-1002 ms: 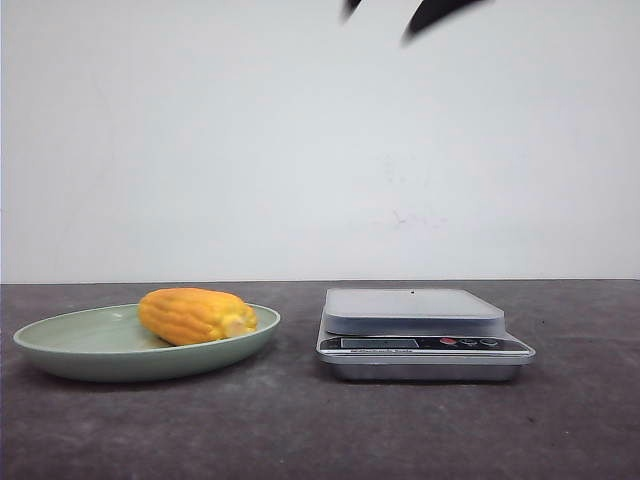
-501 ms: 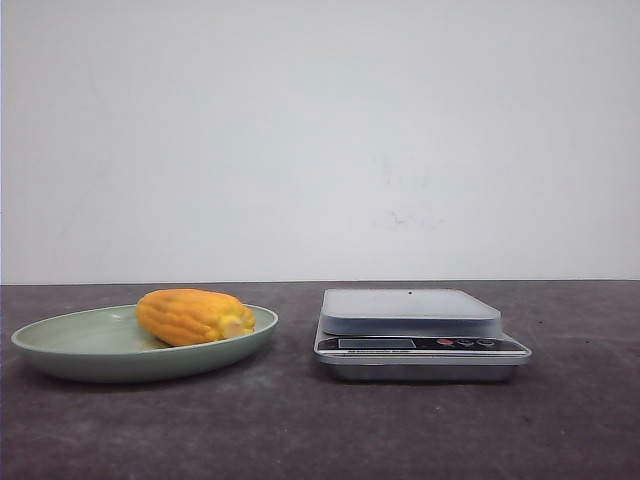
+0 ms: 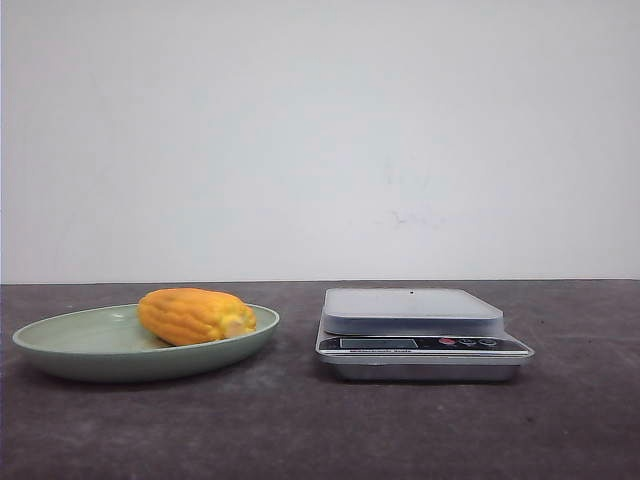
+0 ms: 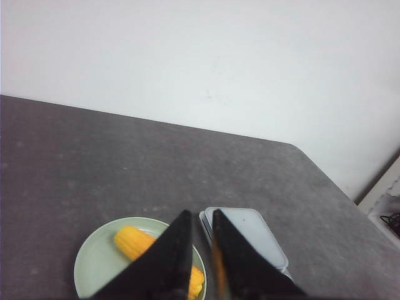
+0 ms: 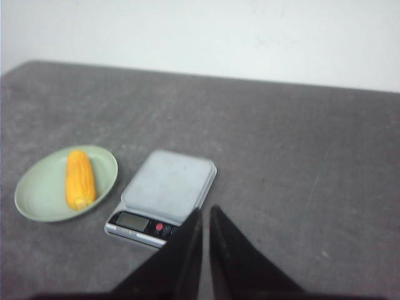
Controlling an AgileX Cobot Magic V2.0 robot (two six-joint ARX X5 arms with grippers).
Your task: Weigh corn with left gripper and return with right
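The orange-yellow corn [image 3: 195,315] lies on its side on the green plate [image 3: 70,345] at the left, its pale core end towards the scale [image 3: 420,330]. The scale's platform is bare. Neither gripper shows in the front view. In the left wrist view my left gripper [image 4: 201,215] hangs high above the plate [image 4: 100,265] and corn [image 4: 134,240], fingers nearly together, holding nothing. In the right wrist view my right gripper [image 5: 205,211] hangs high above the table by the scale [image 5: 165,187], fingers nearly together, holding nothing; the corn [image 5: 80,178] lies on the plate [image 5: 40,190] beyond.
The dark grey table [image 3: 300,430] ends at a white wall behind. In the left wrist view the table's rounded far corner [image 4: 300,150] and side edge show, with floor beyond.
Dark gripper fingertips showed at the top of the front view earlier; they have left the view. The corn, plate and scale have not moved.
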